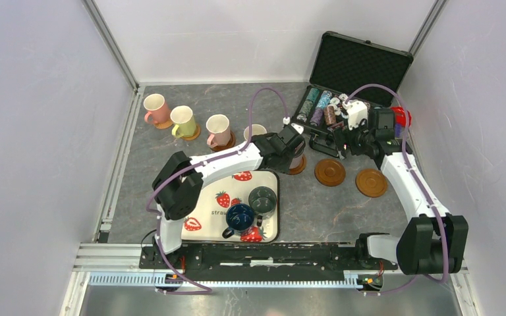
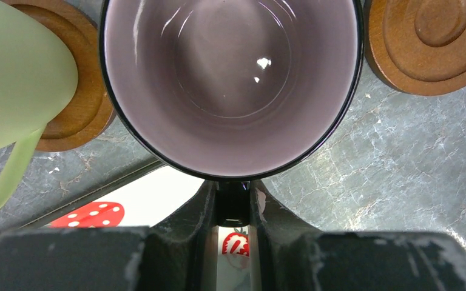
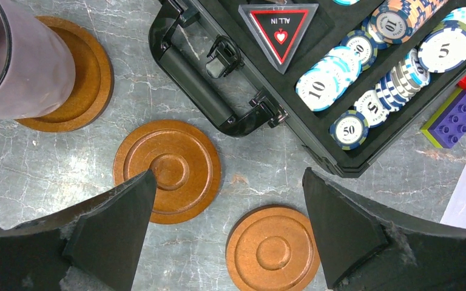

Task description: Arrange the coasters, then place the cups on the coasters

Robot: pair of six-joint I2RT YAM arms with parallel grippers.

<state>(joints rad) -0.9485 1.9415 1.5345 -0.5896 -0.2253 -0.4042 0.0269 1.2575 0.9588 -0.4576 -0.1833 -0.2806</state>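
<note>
Grey marbled table (image 1: 303, 214). Directly on it: white strawberry-print tray (image 1: 265, 179) at near left, open black chip case (image 1: 367, 64) at far right, two bare coasters (image 1: 330, 172) side by side but apart near the case, and a coaster row (image 1: 193, 136) across the far left.

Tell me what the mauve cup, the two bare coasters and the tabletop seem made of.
Mauve cup: likely glazed ceramic, glossy inside with sharp light glints. Bare coasters: probably wood, brown satin finish, turned concentric rings; moulded material is possible. Tabletop: grey with marble-like veining, perhaps a printed mat or laminate.
</note>
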